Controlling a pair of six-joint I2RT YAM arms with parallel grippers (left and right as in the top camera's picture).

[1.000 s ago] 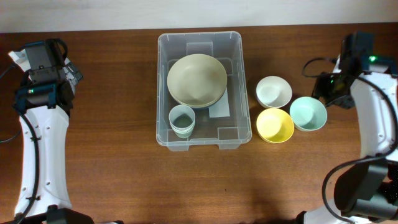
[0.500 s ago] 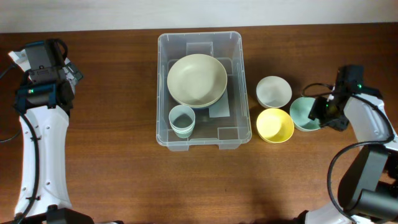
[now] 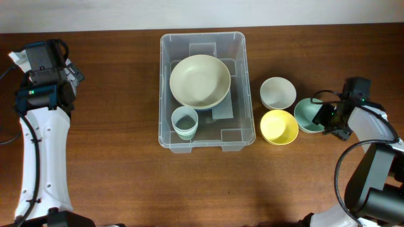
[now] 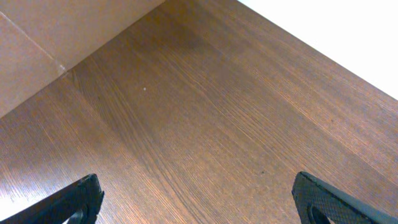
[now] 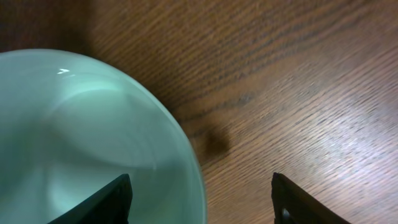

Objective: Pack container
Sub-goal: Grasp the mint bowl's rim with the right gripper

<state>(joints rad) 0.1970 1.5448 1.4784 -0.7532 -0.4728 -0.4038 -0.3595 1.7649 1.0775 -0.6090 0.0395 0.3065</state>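
Packing about half done, three bowls left outside.
Left gripper (image 4: 199, 205) spread wide, idle at far left; clear container (image 3: 165, 88) mid-table with beige bowl (image 3: 199, 81) and cup (image 3: 184, 121) inside; white bowl (image 3: 278, 92), yellow bowl (image 3: 279, 126), mint bowl (image 3: 309, 115) beside it; right gripper (image 5: 202, 199) spread astride the mint rim.

Robot lab, wooden table (image 3: 113, 183)
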